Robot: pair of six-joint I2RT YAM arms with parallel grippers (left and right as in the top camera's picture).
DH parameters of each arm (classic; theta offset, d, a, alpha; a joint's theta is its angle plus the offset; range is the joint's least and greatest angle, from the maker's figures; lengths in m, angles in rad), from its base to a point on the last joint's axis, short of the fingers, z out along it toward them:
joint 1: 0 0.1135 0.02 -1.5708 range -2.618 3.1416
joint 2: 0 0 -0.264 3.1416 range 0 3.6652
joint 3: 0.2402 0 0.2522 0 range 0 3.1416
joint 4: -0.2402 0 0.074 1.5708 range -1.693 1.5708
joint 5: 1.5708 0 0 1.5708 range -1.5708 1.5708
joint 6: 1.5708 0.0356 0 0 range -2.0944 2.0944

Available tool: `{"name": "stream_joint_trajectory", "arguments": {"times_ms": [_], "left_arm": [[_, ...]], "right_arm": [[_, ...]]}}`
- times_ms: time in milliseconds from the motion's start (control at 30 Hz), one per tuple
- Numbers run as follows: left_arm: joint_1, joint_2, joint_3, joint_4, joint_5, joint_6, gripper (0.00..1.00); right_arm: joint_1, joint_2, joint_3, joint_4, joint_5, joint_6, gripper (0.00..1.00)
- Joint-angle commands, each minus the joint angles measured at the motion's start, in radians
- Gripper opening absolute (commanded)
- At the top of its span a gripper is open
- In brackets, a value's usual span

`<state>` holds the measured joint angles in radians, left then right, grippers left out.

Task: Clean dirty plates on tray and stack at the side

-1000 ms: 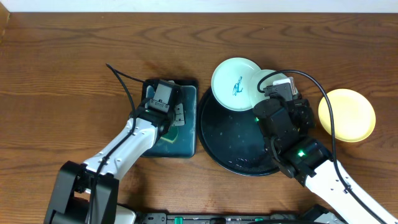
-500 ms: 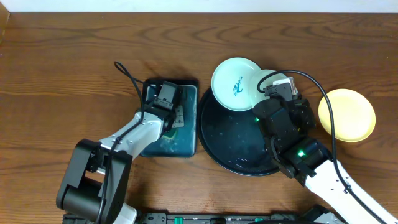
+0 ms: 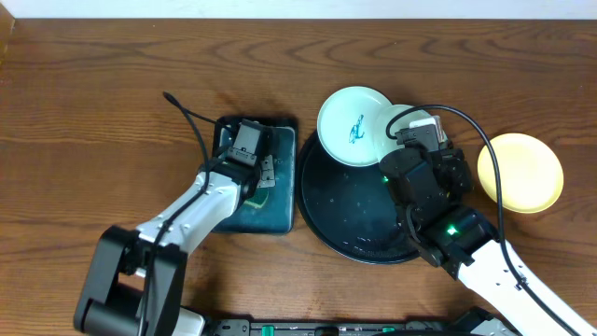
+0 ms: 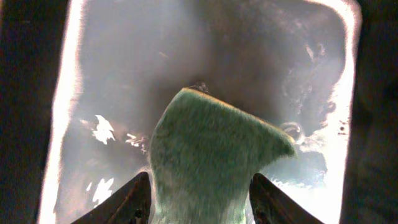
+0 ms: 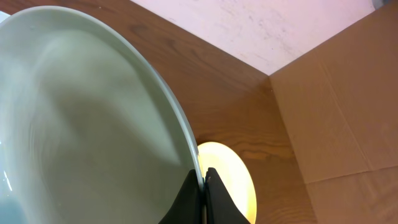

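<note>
My right gripper [image 5: 204, 171] is shut on the rim of the pale mint plate [image 3: 353, 114], which is held tilted over the back edge of the black tray [image 3: 326, 210]. In the right wrist view the mint plate [image 5: 87, 124] fills the left side. A white plate [image 3: 399, 119] peeks out behind it, mostly hidden. The pale yellow plate [image 3: 520, 173] lies on the table to the right. My left gripper [image 4: 200, 175] is down in the teal tray [image 3: 278, 213], half open around a green sponge [image 4: 211, 149] that flares out beyond the fingers.
The teal tray's wet floor [image 4: 124, 74] shines under the sponge. A brown cardboard wall [image 5: 348, 106] stands beyond the yellow plate [image 5: 233, 180]. Both arms reach in from the table's front edge, and their cables arch over the wood.
The left arm's forearm and cable have shifted a little while its gripper stays over the teal tray. The right arm and the mint plate have not moved.
</note>
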<state>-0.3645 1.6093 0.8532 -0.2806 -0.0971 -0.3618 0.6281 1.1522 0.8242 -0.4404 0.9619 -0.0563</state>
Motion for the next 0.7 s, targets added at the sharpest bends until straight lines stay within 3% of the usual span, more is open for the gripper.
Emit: {"name": "stream_joint_trajectory", "arguments": {"times_ms": [0,267,600,667], "left_arm": [[0.0,-0.022,0.003,-0.036,-0.014,0.008,0.52],[0.0,-0.021,-0.025,-0.042,0.064,0.008,0.45],[-0.001,0.037,-0.032,-0.015,0.064,0.008,0.45],[0.0,0.064,-0.032,-0.01,0.063,0.008,0.41]], "right_arm": [[0.01,-0.011,0.027,0.002,0.029,-0.001,0.01],[0.01,-0.011,0.027,0.002,0.029,-0.001,0.01],[0.01,-0.011,0.027,0.002,0.028,-0.001,0.01],[0.01,-0.011,0.027,0.002,0.028,-0.001,0.01]]}}
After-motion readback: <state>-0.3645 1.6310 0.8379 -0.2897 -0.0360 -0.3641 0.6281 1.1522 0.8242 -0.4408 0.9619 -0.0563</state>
